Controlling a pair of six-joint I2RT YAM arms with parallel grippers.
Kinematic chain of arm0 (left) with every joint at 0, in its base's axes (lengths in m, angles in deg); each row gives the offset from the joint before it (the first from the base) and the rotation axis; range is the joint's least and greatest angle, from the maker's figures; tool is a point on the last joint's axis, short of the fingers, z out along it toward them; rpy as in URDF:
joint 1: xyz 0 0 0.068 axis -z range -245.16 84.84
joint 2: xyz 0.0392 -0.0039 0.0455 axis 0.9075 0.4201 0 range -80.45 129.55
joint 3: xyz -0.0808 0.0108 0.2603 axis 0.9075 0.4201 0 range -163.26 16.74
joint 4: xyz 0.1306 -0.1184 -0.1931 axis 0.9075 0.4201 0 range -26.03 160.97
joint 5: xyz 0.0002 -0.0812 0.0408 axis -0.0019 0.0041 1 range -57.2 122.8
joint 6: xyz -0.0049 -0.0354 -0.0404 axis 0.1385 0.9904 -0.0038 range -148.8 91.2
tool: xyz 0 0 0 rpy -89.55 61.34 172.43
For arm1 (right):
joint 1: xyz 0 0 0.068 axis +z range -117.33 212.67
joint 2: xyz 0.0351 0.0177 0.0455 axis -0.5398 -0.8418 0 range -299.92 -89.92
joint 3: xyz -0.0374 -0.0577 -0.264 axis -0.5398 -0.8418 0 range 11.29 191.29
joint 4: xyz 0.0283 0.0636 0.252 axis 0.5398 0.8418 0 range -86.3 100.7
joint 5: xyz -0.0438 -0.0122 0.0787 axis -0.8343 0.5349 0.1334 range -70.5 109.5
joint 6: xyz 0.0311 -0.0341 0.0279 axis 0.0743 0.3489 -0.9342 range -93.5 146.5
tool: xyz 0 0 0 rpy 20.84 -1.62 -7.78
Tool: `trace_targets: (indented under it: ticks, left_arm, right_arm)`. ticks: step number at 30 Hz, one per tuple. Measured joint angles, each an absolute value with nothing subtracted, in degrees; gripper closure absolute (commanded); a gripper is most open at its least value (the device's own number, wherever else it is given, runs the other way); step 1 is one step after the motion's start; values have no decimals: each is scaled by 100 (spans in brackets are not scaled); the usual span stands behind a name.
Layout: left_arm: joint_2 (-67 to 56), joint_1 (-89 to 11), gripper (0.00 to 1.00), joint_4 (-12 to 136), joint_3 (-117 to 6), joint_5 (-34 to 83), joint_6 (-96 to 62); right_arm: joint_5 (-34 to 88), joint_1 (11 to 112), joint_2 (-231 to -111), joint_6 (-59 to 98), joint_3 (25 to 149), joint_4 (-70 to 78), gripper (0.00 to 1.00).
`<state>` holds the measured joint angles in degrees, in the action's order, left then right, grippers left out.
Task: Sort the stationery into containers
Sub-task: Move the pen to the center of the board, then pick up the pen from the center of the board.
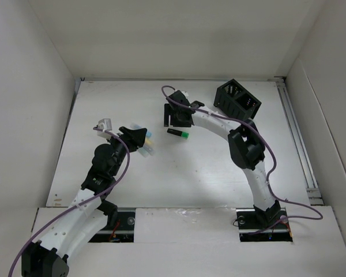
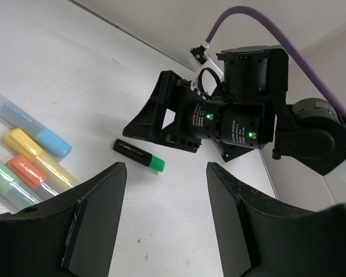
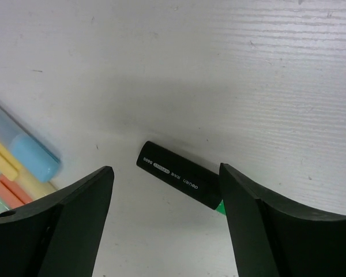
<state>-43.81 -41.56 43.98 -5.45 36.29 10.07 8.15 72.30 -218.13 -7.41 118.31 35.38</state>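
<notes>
A black highlighter with a green cap (image 1: 177, 133) lies on the white table. My right gripper (image 1: 176, 120) hovers just above it, open and empty. In the right wrist view the highlighter (image 3: 179, 175) lies between the spread fingers, its green end partly hidden by the right finger (image 3: 259, 225). My left gripper (image 1: 138, 138) is open and empty beside a cluster of pastel highlighters (image 1: 147, 144). In the left wrist view these are pale blue (image 2: 37, 130), yellow (image 2: 34, 156), orange (image 2: 24, 169) and green (image 2: 4, 182). The black mesh organizer (image 1: 237, 99) stands at the back right.
White walls enclose the table on the left, back and right. A rail (image 1: 297, 138) runs along the right edge. The right arm's purple cable (image 1: 219, 118) loops over the table near the organizer. The right gripper's body (image 2: 230, 115) fills the left wrist view behind the black highlighter (image 2: 139, 156).
</notes>
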Motion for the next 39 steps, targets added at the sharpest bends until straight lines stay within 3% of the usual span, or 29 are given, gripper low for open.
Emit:
trace_targets:
  ticks: [3, 7, 16, 24, 31, 34, 37, 39]
  left_arm:
    - [-4381, -4156, 46, 4387, -545, 3614, 1007]
    - [-4381, -4156, 46, 4363, -545, 3603, 1007]
    - [-4339, -4156, 46, 4337, -545, 3579, 1007]
    - [-4339, -4156, 46, 4326, -545, 3581, 1007]
    - [-4339, -4156, 46, 4326, -545, 3587, 1007]
    - [-4339, -4156, 46, 4326, -545, 3587, 1007]
    - [-4339, -4156, 46, 4326, -545, 3598, 1007]
    - [-4342, -4156, 46, 4326, -545, 3609, 1007]
  right_arm:
    - [784, 7283, -21800, -577, 11831, 3593, 9]
    - [631, 7434, -21834, -391, 11929, 3903, 6]
    - [-554, 7886, -22377, 149, 12537, 4279, 6]
    - [-857, 7838, -22667, 411, 12812, 4427, 6]
    - [-833, 7766, -22752, 608, 12985, 4456, 11]
    - [-739, 7694, -22796, 638, 13009, 4458, 23]
    - [-615, 7602, -22798, 647, 13014, 4465, 28]
    - [-508, 7534, -22798, 630, 12992, 4434, 38]
